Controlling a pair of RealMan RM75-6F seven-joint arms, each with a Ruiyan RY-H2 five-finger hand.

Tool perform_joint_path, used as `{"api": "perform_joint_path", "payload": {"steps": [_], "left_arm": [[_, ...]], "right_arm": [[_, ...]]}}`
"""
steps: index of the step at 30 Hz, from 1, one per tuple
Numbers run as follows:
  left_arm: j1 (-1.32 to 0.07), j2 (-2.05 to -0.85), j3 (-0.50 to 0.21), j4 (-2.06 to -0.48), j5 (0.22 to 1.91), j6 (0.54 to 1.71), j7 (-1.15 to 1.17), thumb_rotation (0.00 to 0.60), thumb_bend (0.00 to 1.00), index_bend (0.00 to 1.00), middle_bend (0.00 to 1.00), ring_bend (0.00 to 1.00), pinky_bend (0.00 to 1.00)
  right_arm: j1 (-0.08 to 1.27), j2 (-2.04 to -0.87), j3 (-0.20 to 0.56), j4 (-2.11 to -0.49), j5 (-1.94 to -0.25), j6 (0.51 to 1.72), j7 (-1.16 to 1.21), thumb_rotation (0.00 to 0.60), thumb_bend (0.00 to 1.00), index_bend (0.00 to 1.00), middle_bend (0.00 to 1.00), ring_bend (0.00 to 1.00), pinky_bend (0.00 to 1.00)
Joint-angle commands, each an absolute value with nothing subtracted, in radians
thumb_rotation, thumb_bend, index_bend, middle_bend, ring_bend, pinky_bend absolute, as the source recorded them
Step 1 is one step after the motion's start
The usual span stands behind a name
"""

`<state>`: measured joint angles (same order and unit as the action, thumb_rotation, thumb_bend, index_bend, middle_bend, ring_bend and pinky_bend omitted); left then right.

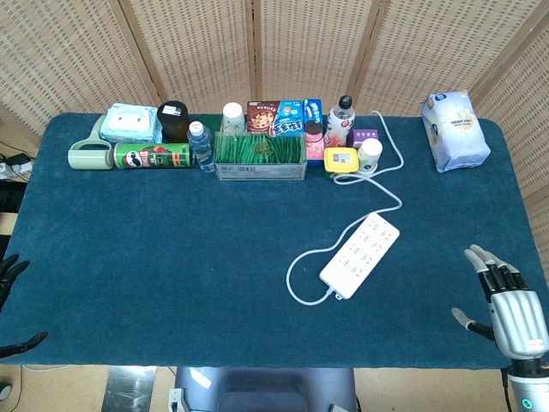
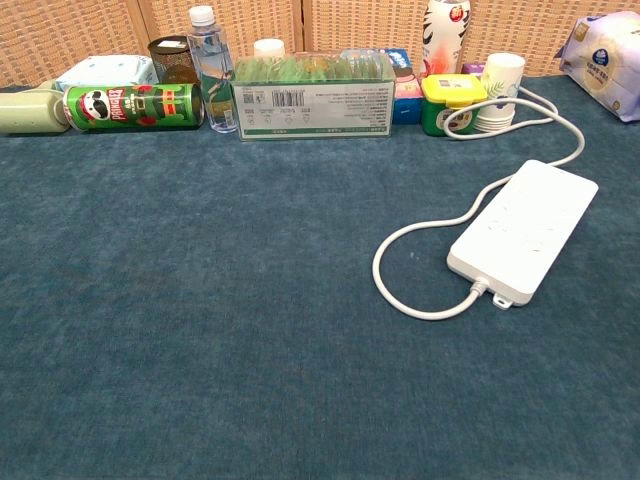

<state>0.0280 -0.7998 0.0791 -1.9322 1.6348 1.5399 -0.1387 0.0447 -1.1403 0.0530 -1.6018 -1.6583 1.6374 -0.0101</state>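
Note:
My right hand (image 1: 504,302), silver with dark fingers, hovers at the table's front right corner, fingers spread and holding nothing. Only the dark fingertips of my left hand (image 1: 12,300) show at the far left edge, spread apart with nothing in them. The thing nearest the right hand is a white power strip (image 1: 360,250) (image 2: 524,229) lying diagonally on the blue cloth, its white cord (image 1: 302,275) (image 2: 400,262) looping out in front and running back toward the far row. Neither hand appears in the chest view.
Along the far edge stand a green Pringles can (image 1: 153,155) (image 2: 132,107), a water bottle (image 1: 201,146) (image 2: 213,70), a clear box of green grass (image 1: 261,154) (image 2: 314,96), a yellow-lidded tub (image 1: 341,160) (image 2: 452,103), snack boxes and a white paper cup (image 2: 498,90). A blue-white bag (image 1: 455,130) lies far right.

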Motion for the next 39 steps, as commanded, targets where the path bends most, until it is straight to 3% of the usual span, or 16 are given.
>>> {"api": "perform_joint_path", "payload": {"steps": [1, 10, 13, 15, 17, 19, 20, 21, 22, 23, 26, 31, 39], "left_arm": [[0.028, -0.800, 0.079, -1.932, 1.635, 1.540, -0.138, 0.600, 0.12, 0.00, 0.00, 0.00, 0.02], [0.027, -0.798, 0.081, -1.933, 1.640, 1.538, -0.143, 0.600, 0.12, 0.00, 0.00, 0.00, 0.02], [0.027, -0.798, 0.081, -1.932, 1.639, 1.538, -0.144, 0.600, 0.12, 0.00, 0.00, 0.00, 0.02], [0.026, -0.798, 0.081, -1.931, 1.638, 1.535, -0.143, 0.600, 0.12, 0.00, 0.00, 0.00, 0.02], [0.024, -0.798, 0.080, -1.931, 1.635, 1.531, -0.144, 0.600, 0.12, 0.00, 0.00, 0.00, 0.02], [0.022, -0.797, 0.079, -1.932, 1.633, 1.529, -0.144, 0.600, 0.12, 0.00, 0.00, 0.00, 0.02], [0.021, -0.797, 0.078, -1.933, 1.632, 1.529, -0.144, 0.600, 0.12, 0.00, 0.00, 0.00, 0.02], [0.021, -0.796, 0.078, -1.934, 1.631, 1.528, -0.144, 0.600, 0.12, 0.00, 0.00, 0.00, 0.02], [0.020, -0.796, 0.077, -1.935, 1.631, 1.527, -0.144, 0.600, 0.12, 0.00, 0.00, 0.00, 0.02], [0.020, -0.796, 0.077, -1.936, 1.630, 1.526, -0.143, 0.600, 0.12, 0.00, 0.00, 0.00, 0.02], [0.018, -0.792, 0.079, -1.940, 1.630, 1.523, -0.158, 0.600, 0.12, 0.00, 0.00, 0.00, 0.02], [0.019, -0.785, 0.076, -1.932, 1.619, 1.526, -0.183, 0.600, 0.12, 0.00, 0.00, 0.00, 0.02], [0.012, -0.777, 0.077, -1.930, 1.621, 1.513, -0.201, 0.600, 0.12, 0.00, 0.00, 0.00, 0.02]], "right_arm": [[0.044, -1.140, 0.054, -1.603, -1.655, 1.636, -0.009, 0.600, 0.00, 0.10, 0.12, 0.20, 0.22], [0.044, -1.138, 0.051, -1.604, -1.657, 1.632, -0.009, 0.600, 0.00, 0.10, 0.13, 0.20, 0.22], [0.046, -1.139, 0.051, -1.608, -1.657, 1.630, -0.008, 0.600, 0.00, 0.10, 0.23, 0.28, 0.25], [0.046, -1.140, 0.054, -1.611, -1.653, 1.631, -0.007, 0.600, 0.00, 0.09, 0.39, 0.44, 0.34], [0.045, -1.147, 0.059, -1.611, -1.647, 1.635, -0.011, 0.600, 0.00, 0.08, 0.60, 0.68, 0.58], [0.045, -1.157, 0.064, -1.604, -1.652, 1.646, -0.008, 0.600, 0.01, 0.06, 0.73, 0.87, 0.83], [0.046, -1.166, 0.065, -1.598, -1.660, 1.654, -0.003, 0.600, 0.05, 0.03, 0.79, 0.94, 0.93], [0.047, -1.177, 0.067, -1.591, -1.669, 1.665, 0.006, 0.600, 0.10, 0.02, 0.82, 0.97, 0.97], [0.047, -1.184, 0.068, -1.586, -1.674, 1.670, 0.011, 0.600, 0.22, 0.01, 0.86, 1.00, 1.00], [0.049, -1.194, 0.063, -1.582, -1.681, 1.668, 0.019, 0.600, 0.37, 0.00, 0.90, 1.00, 1.00], [0.065, -1.201, 0.043, -1.588, -1.693, 1.624, 0.021, 0.600, 0.62, 0.02, 0.94, 1.00, 1.00], [0.115, -1.213, 0.000, -1.599, -1.736, 1.512, -0.016, 0.600, 0.71, 0.12, 0.95, 1.00, 1.00], [0.211, -1.239, -0.011, -1.682, -1.744, 1.321, -0.161, 0.600, 0.72, 0.18, 0.95, 1.00, 1.00]]}}
